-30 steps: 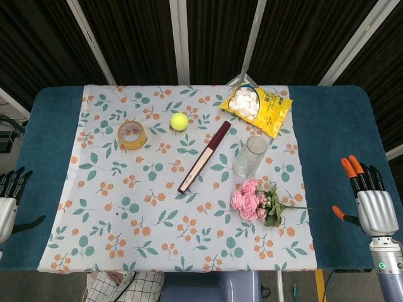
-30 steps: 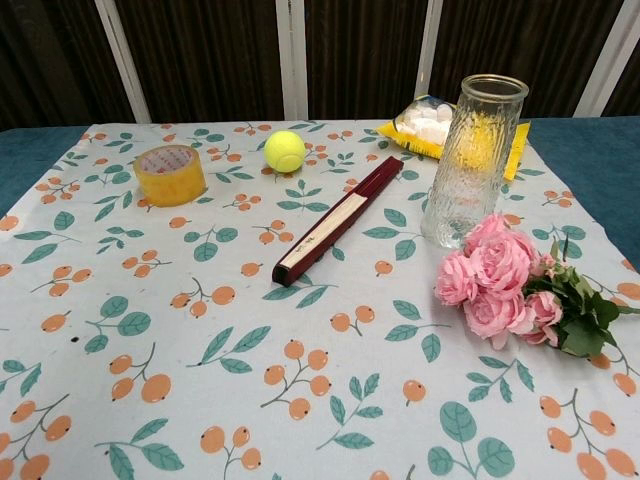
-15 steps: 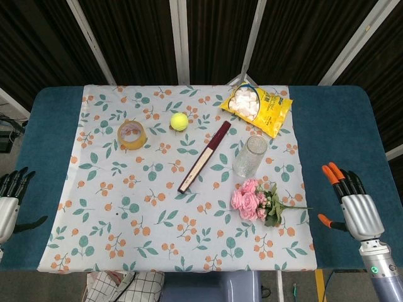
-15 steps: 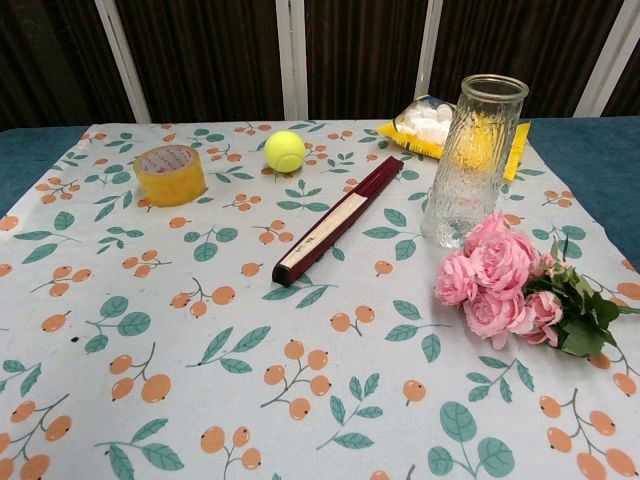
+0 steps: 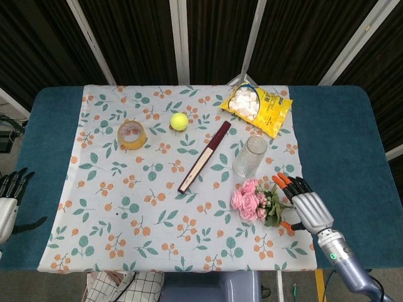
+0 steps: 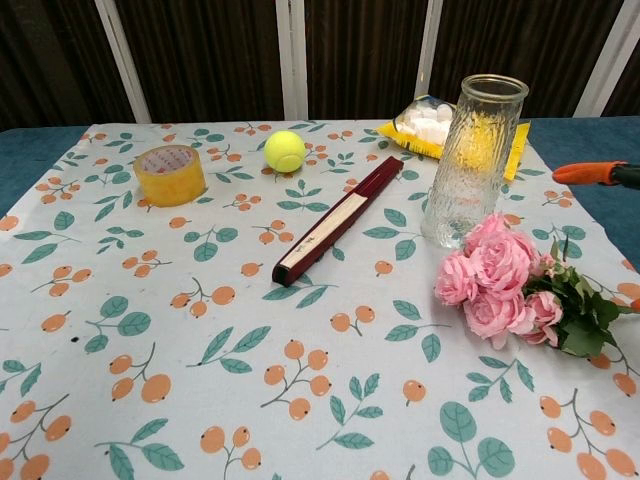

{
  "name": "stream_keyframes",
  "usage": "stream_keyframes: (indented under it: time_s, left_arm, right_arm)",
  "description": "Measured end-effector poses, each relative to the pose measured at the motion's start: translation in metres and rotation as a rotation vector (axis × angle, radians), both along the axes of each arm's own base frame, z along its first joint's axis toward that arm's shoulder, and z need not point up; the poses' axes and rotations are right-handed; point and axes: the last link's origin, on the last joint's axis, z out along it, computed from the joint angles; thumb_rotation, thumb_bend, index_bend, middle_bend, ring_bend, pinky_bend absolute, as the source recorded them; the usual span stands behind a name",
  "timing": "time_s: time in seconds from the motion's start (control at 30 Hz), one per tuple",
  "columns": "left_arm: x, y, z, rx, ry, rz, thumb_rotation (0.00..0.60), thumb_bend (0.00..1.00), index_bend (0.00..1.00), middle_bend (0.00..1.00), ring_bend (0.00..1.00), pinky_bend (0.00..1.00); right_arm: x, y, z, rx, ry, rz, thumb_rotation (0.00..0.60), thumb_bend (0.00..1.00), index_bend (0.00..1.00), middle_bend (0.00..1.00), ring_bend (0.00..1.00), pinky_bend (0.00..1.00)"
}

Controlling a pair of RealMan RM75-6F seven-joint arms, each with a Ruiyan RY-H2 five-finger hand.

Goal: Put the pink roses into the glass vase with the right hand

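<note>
A bunch of pink roses (image 5: 250, 199) (image 6: 497, 277) lies on the floral cloth with its green stems pointing right. Just behind it stands an upright, empty glass vase (image 5: 250, 156) (image 6: 472, 158). My right hand (image 5: 306, 205) hovers over the stem end of the roses, fingers spread and holding nothing; in the chest view only an orange fingertip (image 6: 582, 173) shows at the right edge. My left hand (image 5: 7, 198) hovers at the far left edge, off the cloth, fingers apart and empty.
On the cloth (image 5: 113, 207) lie a dark red closed fan (image 5: 204, 156), a tennis ball (image 5: 179, 121), a roll of yellow tape (image 5: 132, 134) and a yellow bag of marshmallows (image 5: 257, 107) behind the vase. Blue table (image 5: 343, 132) borders the cloth.
My right hand has swept left from the table's right edge to just above the rose stems. Roses, vase and left hand have not moved.
</note>
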Motion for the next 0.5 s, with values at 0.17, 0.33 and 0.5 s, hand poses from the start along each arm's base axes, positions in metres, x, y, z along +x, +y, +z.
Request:
stream_keyframes:
  time_s: [0.17, 0.33, 0.5]
  left_arm:
    - [-0.001, 0.0, 0.002, -0.002, -0.01, 0.003, 0.6, 0.0, 0.0, 0.0, 0.0, 0.0]
    - [-0.002, -0.001, 0.003, -0.006, -0.019, 0.003, 0.6, 0.0, 0.0, 0.0, 0.0, 0.0]
    - [-0.002, 0.0, 0.003, -0.014, -0.027, 0.003, 0.6, 0.0, 0.0, 0.0, 0.0, 0.0]
  right_arm:
    - [0.013, -0.008, -0.023, 0.037, 0.015, 0.015, 0.6, 0.03, 0.0, 0.05, 0.01, 0.0]
    - [0.02, -0.016, -0.045, 0.063, 0.033, 0.006, 0.6, 0.02, 0.0, 0.07, 0.04, 0.0]
    - [0.021, -0.021, -0.064, 0.086, 0.053, -0.024, 0.6, 0.03, 0.0, 0.12, 0.1, 0.0]
